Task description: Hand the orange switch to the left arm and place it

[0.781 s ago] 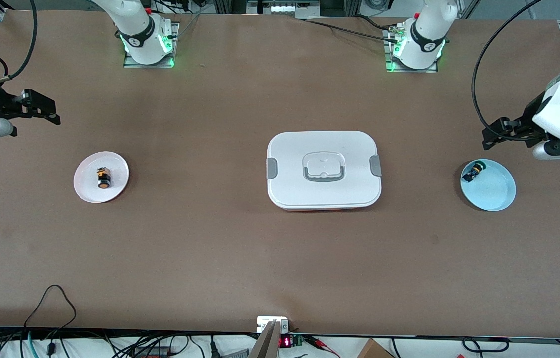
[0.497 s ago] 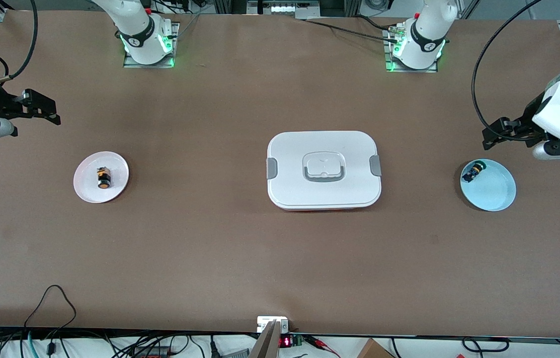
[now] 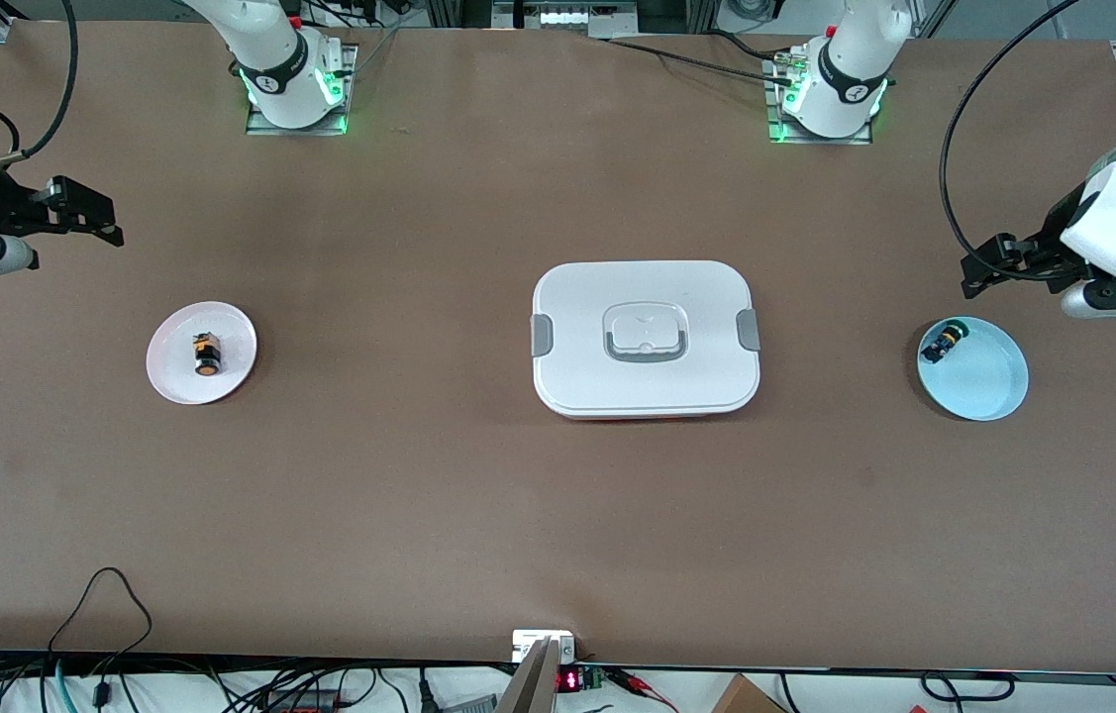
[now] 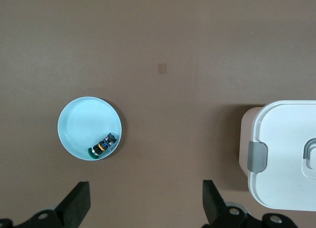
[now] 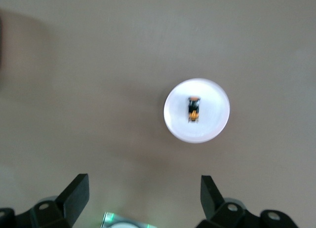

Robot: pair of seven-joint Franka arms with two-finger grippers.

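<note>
Nothing done yet: I see orange switch (image 3: 207,354) on white plate (image 3: 176,381), box (image 3: 645,338) mid-bench. Right hand (image 3: 87,213) and left hand (image 3: 988,269) spread, empty. Pickup, handover left.

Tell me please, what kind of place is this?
Probably a robotics lab test bench. Two robot arm bases are bolted to a brown-covered table, loose cables run along its near edge, and the white box looks staged.
</note>
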